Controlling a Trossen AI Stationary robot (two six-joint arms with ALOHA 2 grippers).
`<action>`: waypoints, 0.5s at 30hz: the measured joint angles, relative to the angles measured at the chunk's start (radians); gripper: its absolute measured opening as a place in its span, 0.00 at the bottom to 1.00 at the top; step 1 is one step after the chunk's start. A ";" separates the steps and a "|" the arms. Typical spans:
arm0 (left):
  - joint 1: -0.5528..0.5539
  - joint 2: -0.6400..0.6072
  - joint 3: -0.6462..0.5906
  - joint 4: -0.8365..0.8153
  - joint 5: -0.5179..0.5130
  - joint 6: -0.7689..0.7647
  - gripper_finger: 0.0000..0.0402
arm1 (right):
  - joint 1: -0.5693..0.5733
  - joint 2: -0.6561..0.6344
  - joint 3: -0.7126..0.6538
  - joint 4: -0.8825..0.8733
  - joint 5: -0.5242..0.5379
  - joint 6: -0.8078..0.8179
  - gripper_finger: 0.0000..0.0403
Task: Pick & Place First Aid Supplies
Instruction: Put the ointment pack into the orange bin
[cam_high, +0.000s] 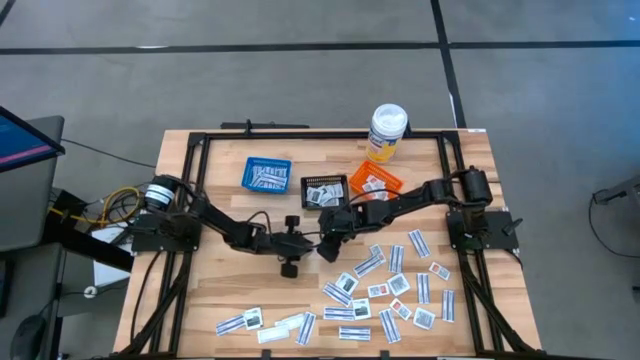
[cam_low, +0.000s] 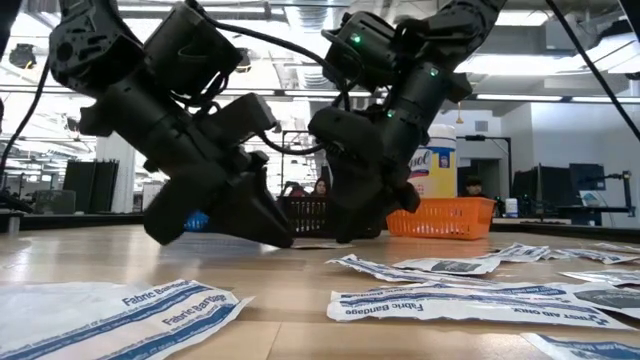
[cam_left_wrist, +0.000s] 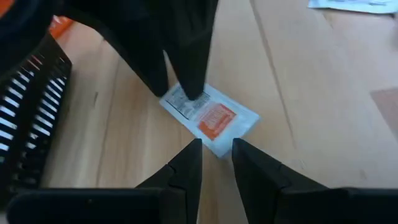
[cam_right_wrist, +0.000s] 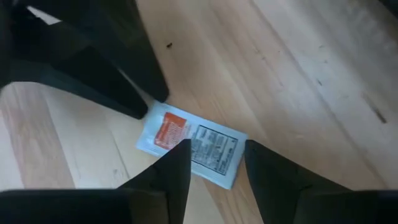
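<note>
Pale wooden boards make up the table (cam_high: 215, 290), and on them, just in front of the black basket (cam_high: 324, 189), one small flat packet (cam_left_wrist: 210, 118) with an orange patch and a block of fine print lies face up. It is judged to be very light, thin and limp — a foil or paper sachet that would slide on the wood sooner than lift, and would crease if pinched in the middle. A hold is best taken at an edge or corner, with one finger slid under or pressed down so that the edge tips up; no harm from squeezing is expected.

Both arms are reached in low toward the middle of the table and meet over this packet. The left gripper (cam_left_wrist: 216, 149) is pitched steeply down, its fingers set a narrow gap apart with the packet's near edge between the tips, most likely clamped on it. The right gripper (cam_right_wrist: 216, 152) comes from the opposite side, nearer the orange basket (cam_high: 375, 181), also tilted down; its fingers stand a little wider, straddling the printed end of the packet, and nothing is held. One finger of the right gripper is seen pressed on or just above the packet in the left wrist view — contact cannot be told for sure.

The other packets (cam_high: 385, 285) are scattered well away from the black basket, toward the front edge.
</note>
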 joint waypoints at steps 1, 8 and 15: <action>0.001 0.007 0.000 0.015 -0.006 0.001 0.23 | 0.002 0.000 0.000 0.000 0.000 0.000 0.34; 0.040 0.018 -0.001 0.061 0.018 0.003 0.23 | 0.010 0.000 0.000 -0.019 0.000 -0.009 0.30; 0.058 0.018 -0.002 0.055 0.086 0.003 0.23 | 0.010 -0.001 0.000 -0.033 0.017 -0.111 0.23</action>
